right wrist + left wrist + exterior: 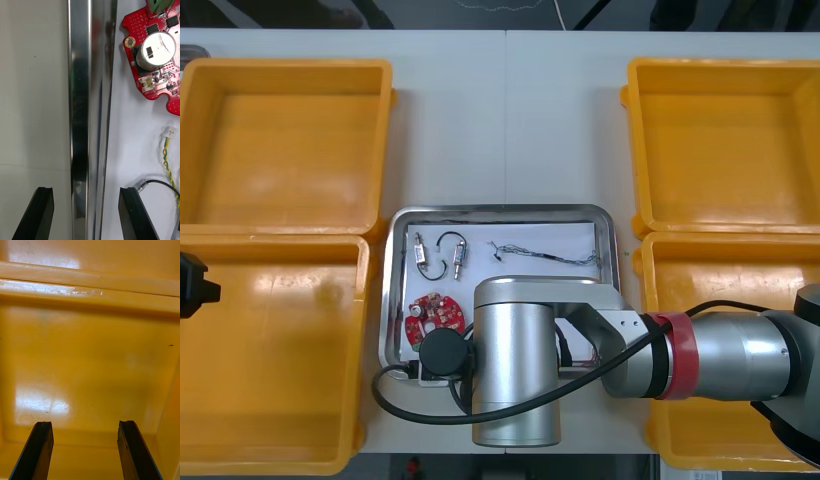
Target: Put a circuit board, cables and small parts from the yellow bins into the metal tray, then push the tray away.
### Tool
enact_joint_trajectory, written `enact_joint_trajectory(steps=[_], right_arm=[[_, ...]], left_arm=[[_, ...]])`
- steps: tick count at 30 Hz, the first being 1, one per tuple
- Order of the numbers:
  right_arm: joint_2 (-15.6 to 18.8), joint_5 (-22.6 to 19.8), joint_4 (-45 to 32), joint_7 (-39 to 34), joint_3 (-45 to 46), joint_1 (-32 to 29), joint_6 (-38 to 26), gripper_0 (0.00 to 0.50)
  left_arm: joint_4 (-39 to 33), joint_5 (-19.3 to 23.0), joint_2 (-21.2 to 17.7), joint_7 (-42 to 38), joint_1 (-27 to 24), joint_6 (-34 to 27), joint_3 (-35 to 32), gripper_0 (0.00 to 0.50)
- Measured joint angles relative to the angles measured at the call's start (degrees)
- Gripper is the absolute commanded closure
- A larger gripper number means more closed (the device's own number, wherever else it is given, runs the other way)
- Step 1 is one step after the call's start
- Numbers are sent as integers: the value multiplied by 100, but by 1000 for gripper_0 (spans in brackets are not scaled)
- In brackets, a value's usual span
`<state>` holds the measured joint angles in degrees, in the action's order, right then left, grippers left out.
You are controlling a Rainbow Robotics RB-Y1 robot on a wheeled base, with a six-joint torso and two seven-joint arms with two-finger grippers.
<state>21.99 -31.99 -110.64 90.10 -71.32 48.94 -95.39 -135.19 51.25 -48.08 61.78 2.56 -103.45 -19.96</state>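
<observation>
The metal tray (502,211) lies mid-table, white inside. In it are a round red circuit board (432,318), small metal parts (420,252), a black cable (448,240) and a thin twisted cable (545,252). My right arm reaches across the tray's near part. In the right wrist view my right gripper (86,213) is open and straddles the tray's shiny rim (80,112), one finger over the bare table and the other over the white floor. Past that finger lie the circuit board (157,56), a yellow twisted cable (167,153) and a black cable (161,183). My left gripper (86,450) hangs open over a bare bin floor (90,363).
Two yellow bins stand on each side, at far left (285,140), near left (275,350), far right (725,140) and near right (730,270). The left gripper (195,285) shows at the left edge over the near left bin. Bare table lies beyond the tray.
</observation>
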Motion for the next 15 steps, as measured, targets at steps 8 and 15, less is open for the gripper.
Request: enact_joint_trajectory(steps=[8,15], right_arm=[[-37,136,29,0,-115,0,20,0],[-38,162,30,0,-132,0,29,0]], left_arm=[[-1,84,0,0,0,83,0,0],[-1,90,0,0,0,85,0,0]])
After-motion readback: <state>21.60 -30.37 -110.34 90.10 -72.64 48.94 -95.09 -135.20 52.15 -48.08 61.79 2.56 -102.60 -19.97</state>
